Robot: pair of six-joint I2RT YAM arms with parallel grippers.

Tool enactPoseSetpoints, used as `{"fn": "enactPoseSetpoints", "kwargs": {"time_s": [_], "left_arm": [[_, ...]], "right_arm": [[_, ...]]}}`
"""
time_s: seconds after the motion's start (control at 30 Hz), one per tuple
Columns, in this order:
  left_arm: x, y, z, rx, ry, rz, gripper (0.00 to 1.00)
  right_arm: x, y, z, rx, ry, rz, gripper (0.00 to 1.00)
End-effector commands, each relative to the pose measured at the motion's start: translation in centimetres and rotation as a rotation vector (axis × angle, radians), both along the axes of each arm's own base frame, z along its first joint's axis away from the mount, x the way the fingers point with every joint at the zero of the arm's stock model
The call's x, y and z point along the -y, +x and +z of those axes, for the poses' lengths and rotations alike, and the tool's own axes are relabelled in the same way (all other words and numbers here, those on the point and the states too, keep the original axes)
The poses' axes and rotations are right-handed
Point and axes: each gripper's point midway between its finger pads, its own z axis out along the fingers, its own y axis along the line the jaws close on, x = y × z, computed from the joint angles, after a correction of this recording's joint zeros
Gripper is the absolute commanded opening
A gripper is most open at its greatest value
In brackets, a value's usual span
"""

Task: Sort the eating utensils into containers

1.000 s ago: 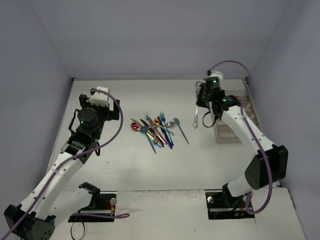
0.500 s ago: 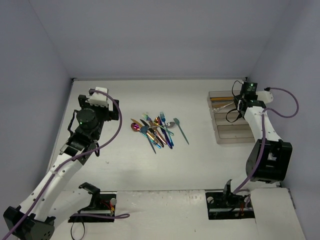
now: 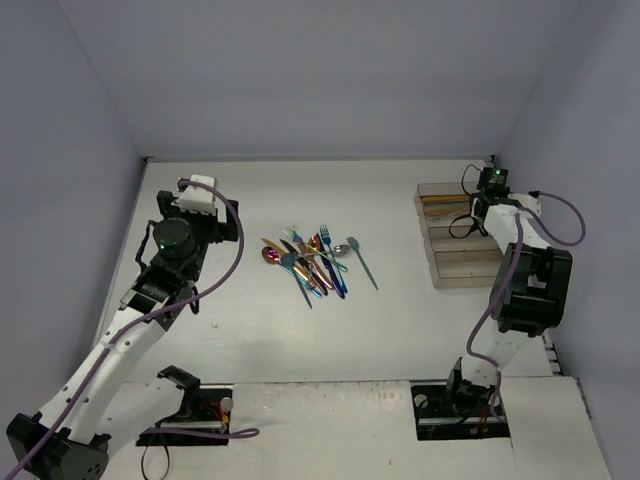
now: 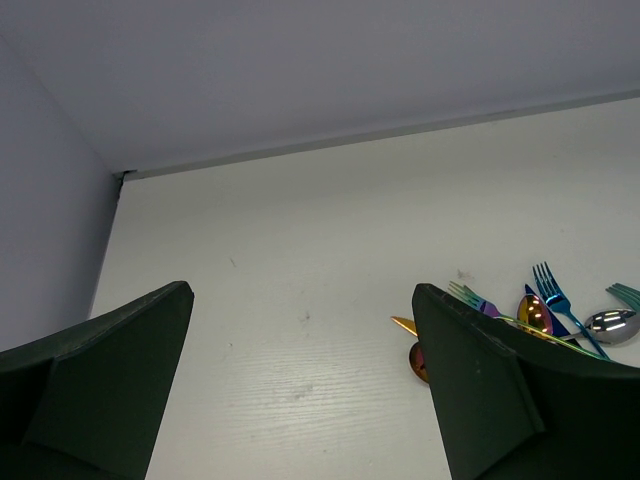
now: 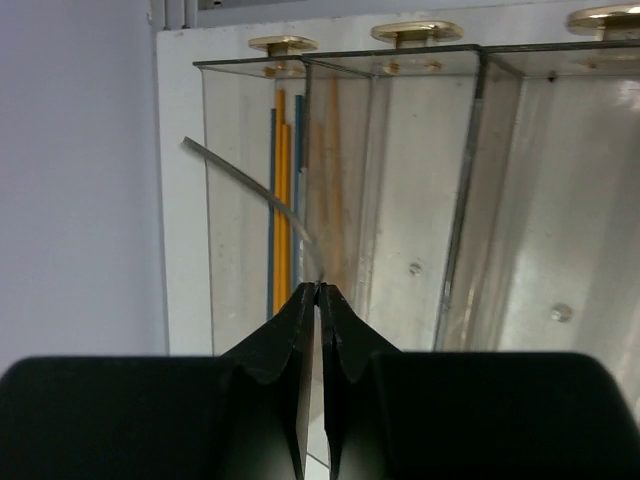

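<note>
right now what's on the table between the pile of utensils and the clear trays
Nothing. In the top view the table is bare from the teal fork at the right edge of the pile of utensils across to the trays.

No text, label, brand, number or sign can be read in any view: none on the tabletop (image 3: 250,330), on the eating utensils (image 3: 312,262), or on the clear containers (image 3: 462,262).
</note>
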Motion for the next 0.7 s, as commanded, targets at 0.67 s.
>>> {"fn": "enactPoseSetpoints", "kwargs": {"time_s": [0.67], "left_arm": [[0.7, 0.3, 3.3, 0.085, -0.051, -0.024, 0.90]], "right_arm": [[-2.3, 4.3, 4.8, 0.084, -0.162, 0.297, 0.08]]}}
